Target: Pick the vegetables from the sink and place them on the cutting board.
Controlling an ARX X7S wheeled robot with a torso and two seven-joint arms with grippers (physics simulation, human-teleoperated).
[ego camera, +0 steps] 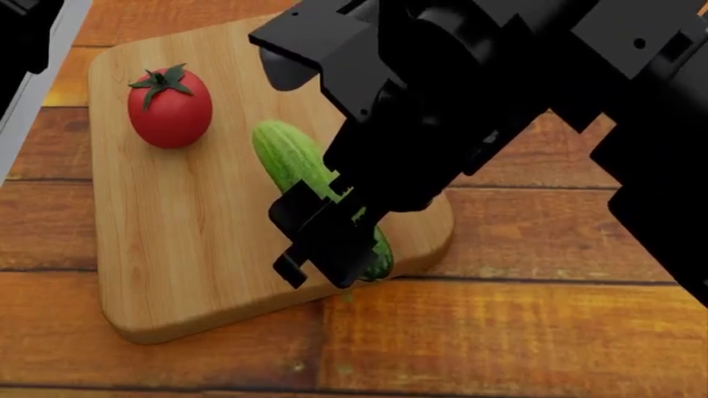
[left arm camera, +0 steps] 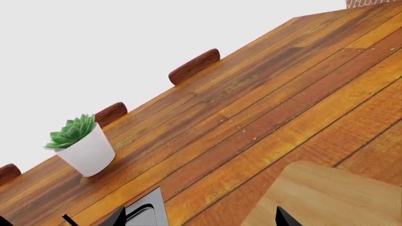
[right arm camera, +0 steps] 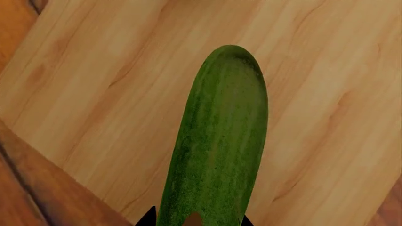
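Note:
The light-wood cutting board (ego camera: 188, 249) lies on the plank countertop. Near its far left corner sits the red tomato (ego camera: 169, 106), green stem up. The dark-green cucumber (ego camera: 285, 157) runs diagonally across the board's middle. My right gripper (ego camera: 332, 265) is over its near end. In the right wrist view that gripper (right arm camera: 197, 221) has a black fingertip pressed to each side of the cucumber (right arm camera: 220, 141). My left gripper (left arm camera: 199, 219) is open and holds nothing. It hangs above the countertop between a corner of the sink (left arm camera: 146, 212) and a corner of the cutting board (left arm camera: 326, 197).
A white pot with a green succulent (left arm camera: 88, 150) stands on the countertop (left arm camera: 264, 94) near its far edge. Chair backs (left arm camera: 195, 66) show beyond that edge. The sink's grey rim (ego camera: 33, 83) borders the head view's left edge, where part of the left arm (ego camera: 22, 33) shows.

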